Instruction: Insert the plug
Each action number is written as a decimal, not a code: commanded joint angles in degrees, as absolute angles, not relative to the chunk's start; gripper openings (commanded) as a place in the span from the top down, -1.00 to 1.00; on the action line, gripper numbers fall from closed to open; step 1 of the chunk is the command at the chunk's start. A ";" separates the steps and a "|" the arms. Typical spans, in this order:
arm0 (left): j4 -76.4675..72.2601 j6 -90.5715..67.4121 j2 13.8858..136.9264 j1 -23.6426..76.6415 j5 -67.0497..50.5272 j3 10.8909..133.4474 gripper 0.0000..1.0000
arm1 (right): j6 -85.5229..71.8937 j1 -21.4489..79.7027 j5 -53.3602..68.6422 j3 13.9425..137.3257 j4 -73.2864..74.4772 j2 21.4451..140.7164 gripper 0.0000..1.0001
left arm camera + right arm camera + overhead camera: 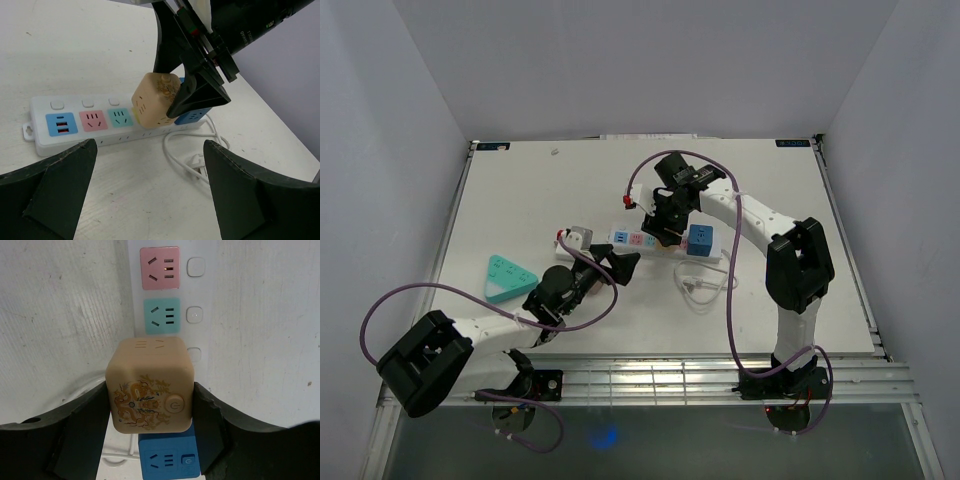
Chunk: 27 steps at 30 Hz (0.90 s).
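Note:
A white power strip lies mid-table with blue, pink and teal sockets. A blue cube adapter sits in its right end. My right gripper is shut on a tan cube plug with a dragon print. It holds the plug slightly tilted over the strip's socket between the teal one and the blue cube; the plug also shows in the left wrist view. Whether its pins are in the socket is hidden. My left gripper is open and empty, raised over the table in front of the strip.
A coiled white cord with a plug lies in front of the strip's right end, also in the left wrist view. A teal triangular object lies at the left.

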<state>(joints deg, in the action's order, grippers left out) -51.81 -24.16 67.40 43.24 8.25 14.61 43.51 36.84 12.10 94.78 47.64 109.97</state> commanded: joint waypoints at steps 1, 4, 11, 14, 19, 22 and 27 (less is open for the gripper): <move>-52.29 -26.10 67.15 42.98 5.71 14.85 -0.96 | 44.30 37.09 11.87 95.71 46.05 109.16 0.85; -52.29 -26.10 67.32 42.98 5.80 14.94 -0.96 | 44.21 37.18 11.34 95.80 46.23 109.60 0.85; -52.21 -26.10 67.24 42.71 6.24 14.94 -0.96 | 44.03 37.00 10.46 96.15 46.23 109.95 0.85; -52.12 -26.10 67.41 42.71 6.24 14.85 -0.96 | 44.12 37.00 10.90 96.42 46.23 110.39 0.85; -52.03 -26.10 67.41 42.63 6.07 14.94 -0.96 | 44.12 36.91 10.99 97.20 46.23 111.71 0.85; -52.03 -26.19 67.67 42.63 5.89 15.12 -0.96 | 44.21 36.91 11.78 97.56 46.23 112.23 0.85; -52.03 -26.10 67.67 42.63 5.71 15.03 -0.96 | 44.12 37.00 10.99 97.82 46.23 112.68 0.85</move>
